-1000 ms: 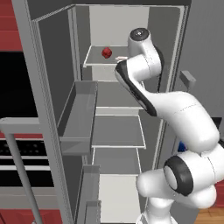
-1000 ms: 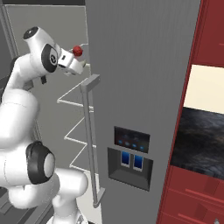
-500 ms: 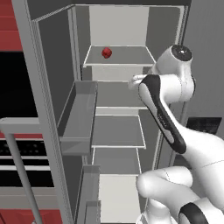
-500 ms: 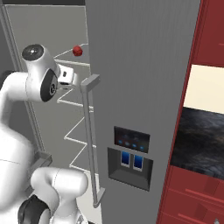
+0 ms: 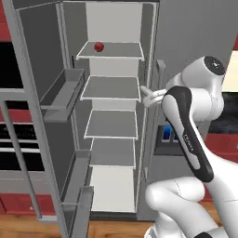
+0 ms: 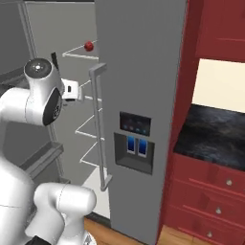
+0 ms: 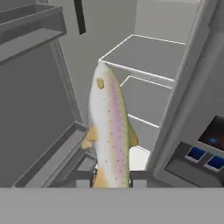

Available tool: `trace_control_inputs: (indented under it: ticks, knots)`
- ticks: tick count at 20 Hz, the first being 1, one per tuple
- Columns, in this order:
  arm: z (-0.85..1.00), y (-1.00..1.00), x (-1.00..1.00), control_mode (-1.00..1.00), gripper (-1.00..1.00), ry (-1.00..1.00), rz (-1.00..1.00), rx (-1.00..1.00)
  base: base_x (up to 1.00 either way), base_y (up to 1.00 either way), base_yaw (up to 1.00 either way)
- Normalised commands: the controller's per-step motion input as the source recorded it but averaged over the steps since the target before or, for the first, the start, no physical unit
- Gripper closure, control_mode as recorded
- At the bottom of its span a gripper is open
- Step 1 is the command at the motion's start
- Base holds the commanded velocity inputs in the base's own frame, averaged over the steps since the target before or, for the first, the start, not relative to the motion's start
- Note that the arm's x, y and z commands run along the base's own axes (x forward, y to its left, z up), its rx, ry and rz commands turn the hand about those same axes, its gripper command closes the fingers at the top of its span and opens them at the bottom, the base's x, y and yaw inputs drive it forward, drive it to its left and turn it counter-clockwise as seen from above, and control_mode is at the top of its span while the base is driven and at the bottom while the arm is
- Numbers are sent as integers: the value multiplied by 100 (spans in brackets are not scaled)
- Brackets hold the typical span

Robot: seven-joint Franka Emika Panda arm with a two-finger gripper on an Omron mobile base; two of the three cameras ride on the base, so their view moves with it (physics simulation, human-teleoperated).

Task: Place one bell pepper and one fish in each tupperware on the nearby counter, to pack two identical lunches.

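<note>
Fish (image 7: pixel 109 131) stands clamped tail-first between the gripper (image 7: pixel 111 179) fingers, its head at twelve o'clock, before the open fridge (image 5: pixel 111 88) with bare shelves beyond. Door bins crowd nine o'clock, the shut door's edge (image 7: pixel 183 96) three o'clock. One bell pepper (image 5: pixel 98 46) sits on the top shelf.

support: top fridge shelf (image 5: pixel 111 50) | on it: one bell pepper (image 5: pixel 98 46), left side

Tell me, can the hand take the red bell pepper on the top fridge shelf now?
Probably not: the hand is shut on a fish and sits outside the fridge, away from the bell pepper. The way to the shelf itself looks free.
</note>
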Motion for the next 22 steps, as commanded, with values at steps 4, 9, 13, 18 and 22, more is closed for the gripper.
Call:
trace_control_inputs:
  ticks: [4, 9, 13, 18, 22]
  knots:
    - [0, 0, 0, 100, 100, 0, 0, 0, -91, -100, -23]
    - [0, 0, 0, 100, 100, 0, 0, 0, -48, -100, -29]
    - [0, 0, 0, 100, 100, 0, 0, 0, -24, -100, -29]
    - [0, 0, 0, 100, 100, 0, 0, 0, -5, -100, -27]
    - [0, 0, 0, 100, 100, 0, 0, 0, 0, -100, -27]
